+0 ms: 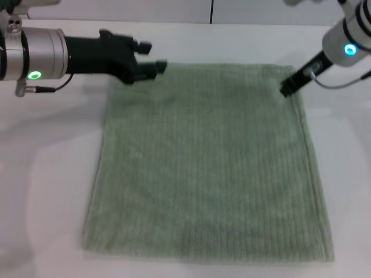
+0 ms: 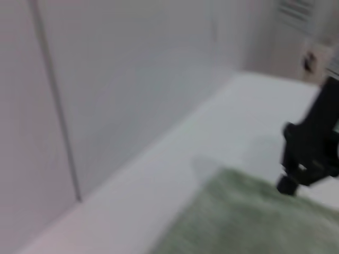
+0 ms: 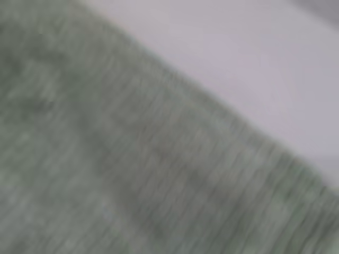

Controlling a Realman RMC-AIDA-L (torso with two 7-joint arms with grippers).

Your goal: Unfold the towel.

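The pale sage-green towel (image 1: 203, 162) lies spread flat as one large, roughly square sheet on the white table (image 1: 46, 174). My left gripper (image 1: 152, 56) is open and empty, well above the towel's far left corner. My right gripper (image 1: 288, 88) is at the towel's far right corner, with its tip on or just above the hem. The left wrist view shows that far edge of the towel (image 2: 249, 217) and the right gripper (image 2: 290, 184) beyond it. The right wrist view is filled by ribbed towel (image 3: 132, 159) beside bare table (image 3: 254, 63).
A white wall (image 2: 132, 79) with a dark vertical seam (image 1: 211, 11) rises right behind the table's far edge. Bare white tabletop surrounds the towel on its left, right and far sides. The towel's near edge lies close to the table's front.
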